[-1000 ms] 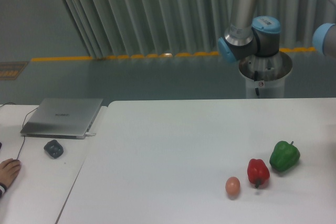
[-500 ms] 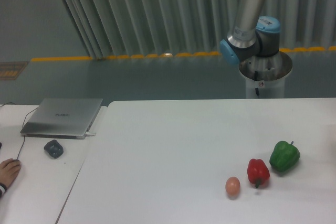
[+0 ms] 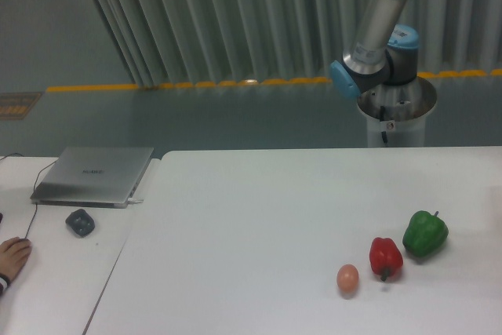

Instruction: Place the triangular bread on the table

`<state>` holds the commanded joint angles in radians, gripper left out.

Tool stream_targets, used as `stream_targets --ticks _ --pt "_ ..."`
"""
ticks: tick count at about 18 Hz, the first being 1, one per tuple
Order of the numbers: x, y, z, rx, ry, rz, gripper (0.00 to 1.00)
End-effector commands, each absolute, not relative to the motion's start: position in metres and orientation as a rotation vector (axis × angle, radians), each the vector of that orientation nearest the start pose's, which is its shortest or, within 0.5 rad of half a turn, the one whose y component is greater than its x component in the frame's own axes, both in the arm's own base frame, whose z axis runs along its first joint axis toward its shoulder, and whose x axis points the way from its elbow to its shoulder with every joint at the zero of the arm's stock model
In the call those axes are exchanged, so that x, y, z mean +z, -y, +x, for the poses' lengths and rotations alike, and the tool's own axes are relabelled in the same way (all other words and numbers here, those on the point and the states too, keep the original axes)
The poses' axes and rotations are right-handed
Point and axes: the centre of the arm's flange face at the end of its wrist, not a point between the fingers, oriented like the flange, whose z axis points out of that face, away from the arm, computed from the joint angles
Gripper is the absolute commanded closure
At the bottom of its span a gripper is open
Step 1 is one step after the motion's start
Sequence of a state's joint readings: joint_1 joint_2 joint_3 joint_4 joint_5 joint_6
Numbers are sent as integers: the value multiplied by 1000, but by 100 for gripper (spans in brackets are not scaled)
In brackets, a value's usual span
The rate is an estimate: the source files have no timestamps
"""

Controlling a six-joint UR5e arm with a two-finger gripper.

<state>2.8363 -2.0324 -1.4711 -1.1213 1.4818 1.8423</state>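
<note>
The large white table (image 3: 259, 217) fills the lower middle and right of the camera view. The triangular bread is out of view. Only the base and lower links of my arm (image 3: 375, 52) show behind the table's far edge, reaching up and off to the top right. My gripper is out of the frame, so I cannot see whether it holds anything.
A green pepper (image 3: 425, 233), a red pepper (image 3: 385, 257) and a small tan egg (image 3: 347, 278) lie at the table's front right. On the smaller desk at the left are a closed laptop (image 3: 94, 175), a dark mouse (image 3: 79, 221) and a person's hand (image 3: 12, 258).
The arm's upper link has swung to the right and leans more toward the top right corner. The blue joint at the right edge has left the frame. Nothing on the table moved.
</note>
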Motion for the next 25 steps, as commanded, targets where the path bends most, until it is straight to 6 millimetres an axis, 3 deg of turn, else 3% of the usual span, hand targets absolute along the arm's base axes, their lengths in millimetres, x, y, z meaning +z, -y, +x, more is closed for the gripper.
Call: stream_targets --ticks 18,25 --pt "304 -323 -600 99 -881 -2930 0" --pt "290 -315 -608 69 -840 -2946 0"
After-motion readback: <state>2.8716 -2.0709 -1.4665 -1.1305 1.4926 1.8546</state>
